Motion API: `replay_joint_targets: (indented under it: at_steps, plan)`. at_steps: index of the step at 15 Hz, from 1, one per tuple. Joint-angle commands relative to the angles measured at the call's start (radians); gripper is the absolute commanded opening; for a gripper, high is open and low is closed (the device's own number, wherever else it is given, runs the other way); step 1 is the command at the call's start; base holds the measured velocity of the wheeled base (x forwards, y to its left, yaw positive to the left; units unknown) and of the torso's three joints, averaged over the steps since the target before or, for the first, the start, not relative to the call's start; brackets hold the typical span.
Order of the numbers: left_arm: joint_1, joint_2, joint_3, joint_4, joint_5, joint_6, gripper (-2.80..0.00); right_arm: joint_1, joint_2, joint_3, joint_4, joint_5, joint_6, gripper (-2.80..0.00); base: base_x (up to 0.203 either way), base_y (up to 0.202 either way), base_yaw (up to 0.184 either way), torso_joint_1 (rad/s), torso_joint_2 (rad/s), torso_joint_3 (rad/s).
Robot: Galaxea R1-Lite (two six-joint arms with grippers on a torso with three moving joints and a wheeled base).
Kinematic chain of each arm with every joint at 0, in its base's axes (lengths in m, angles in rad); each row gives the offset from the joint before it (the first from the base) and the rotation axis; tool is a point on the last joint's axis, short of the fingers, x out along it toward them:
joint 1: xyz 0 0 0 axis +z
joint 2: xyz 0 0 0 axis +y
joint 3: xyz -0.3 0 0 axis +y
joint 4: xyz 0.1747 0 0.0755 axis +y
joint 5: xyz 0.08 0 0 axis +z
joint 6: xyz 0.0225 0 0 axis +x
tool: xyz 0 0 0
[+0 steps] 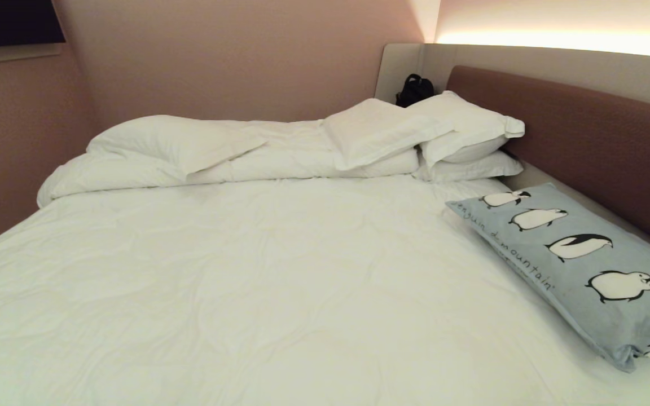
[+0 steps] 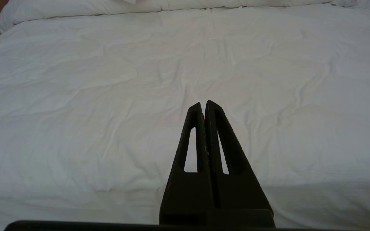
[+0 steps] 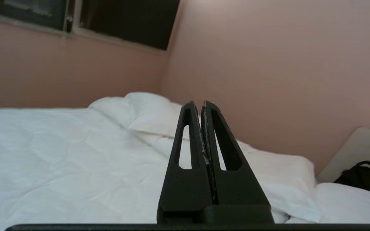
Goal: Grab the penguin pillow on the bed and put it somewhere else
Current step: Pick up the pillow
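Penguin pillow [image 1: 579, 265] lies flat on the bed [image 1: 257, 282], at its right edge, just beside the brown headboard [image 1: 596, 141]. Four penguins show in full along it; a fifth at the near corner is mostly hidden where the fabric curls under, and the dark script along its inner edge reads only in part. The pillow's near corner runs close to the head view's lower right edge.

White pillows [image 1: 443, 135] are stacked at the far end near the headboard, and a folded duvet [image 1: 189, 152] runs along the far wall. A black bag [image 1: 414, 89] sits behind the pillows, half hidden by them.

Neither arm appears in the head view. The left gripper [image 2: 203, 104] hangs over bare white sheet, its jaws pressed together and holding nothing. The right gripper [image 3: 198, 105] points across the bed toward the pink wall [image 3: 268, 64], jaws likewise together and empty. The penguin pillow shows in neither wrist view.
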Motion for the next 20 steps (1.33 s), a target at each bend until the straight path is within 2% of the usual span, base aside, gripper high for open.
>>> replay_joint_targets:
  at_steps: [1, 3, 4, 8, 10, 16, 20]
  plan:
    - [0.000, 0.000, 0.000, -0.001, 0.001, 0.000, -2.80, -0.001, -0.004, 0.021, -0.008, -0.214, -0.013, -2.80, 0.000, 0.000, 0.000, 0.000, 0.00, 0.000]
    - [0.000, 0.000, 0.000, -0.001, 0.001, 0.000, -2.80, -0.008, -0.022, 0.034, -0.004, -0.359, 0.028, -2.80, 0.000, 0.000, 0.000, 0.000, 0.00, 0.000]
    - [0.000, 0.000, 0.000, -0.001, 0.002, 0.000, -2.80, -0.017, -0.037, 0.058, 0.000, -0.380, 0.032, -2.80, 0.000, 0.000, 0.000, 0.000, 0.00, 0.000]
    - [0.000, 0.000, 0.000, -0.001, 0.001, 0.000, -2.80, -0.026, -0.086, 0.171, -0.007, -0.422, 0.025, -2.80, 0.000, 0.000, 0.000, 0.000, 0.00, 0.000]
    - [0.000, 0.000, 0.000, -0.001, 0.001, 0.000, -2.80, -0.026, -0.083, 0.170, -0.002, -0.485, 0.014, -2.80, 0.000, 0.000, 0.000, 0.000, 0.00, 0.000]
    - [0.000, 0.000, 0.000, -0.001, 0.001, 0.000, -2.80, 0.017, -0.059, 0.093, -0.002, -0.585, 0.004, -2.80, 0.000, 0.000, 0.000, 0.000, 0.00, 0.000]
    - [0.000, 0.000, 0.000, -0.001, 0.001, 0.000, -2.80, 0.021, -0.070, 0.107, 0.004, -0.602, 0.035, -2.80, 0.000, 0.000, 0.000, 0.000, 0.00, 0.000]
